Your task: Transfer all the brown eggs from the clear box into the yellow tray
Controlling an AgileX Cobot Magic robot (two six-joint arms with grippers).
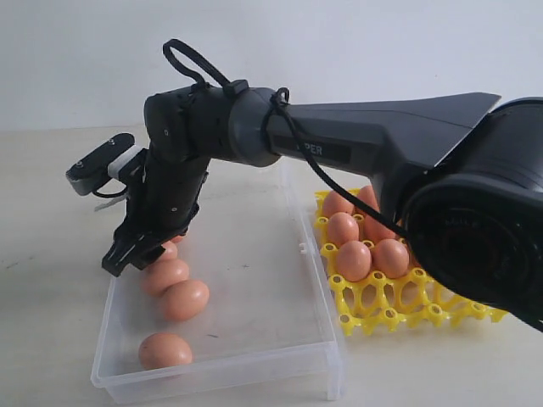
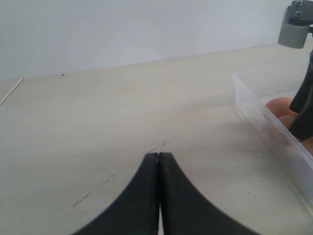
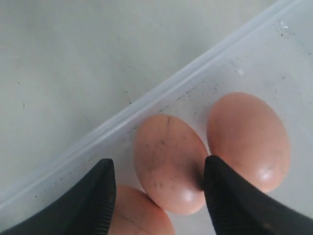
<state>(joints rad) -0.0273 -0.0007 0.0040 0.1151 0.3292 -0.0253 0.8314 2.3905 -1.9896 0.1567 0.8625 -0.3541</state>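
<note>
The clear box (image 1: 254, 280) lies in the middle and holds several brown eggs (image 1: 185, 299) along its left wall. My right gripper (image 1: 125, 254) reaches across into the box by the middle of its left wall. In the right wrist view it (image 3: 157, 164) is open, with one brown egg (image 3: 168, 164) between its fingers, which are not closed on it. A second egg (image 3: 247, 139) and a third (image 3: 139, 213) lie beside it. The yellow tray (image 1: 382, 314) at the right holds several eggs (image 1: 355, 259). My left gripper (image 2: 159, 155) is shut on nothing, above bare table outside the box (image 2: 264, 122).
The right arm's long dark link spans the box and part of the tray, hiding the tray's right end. The tray's front cups (image 1: 365, 297) hold nothing. A pale wall stands behind the table.
</note>
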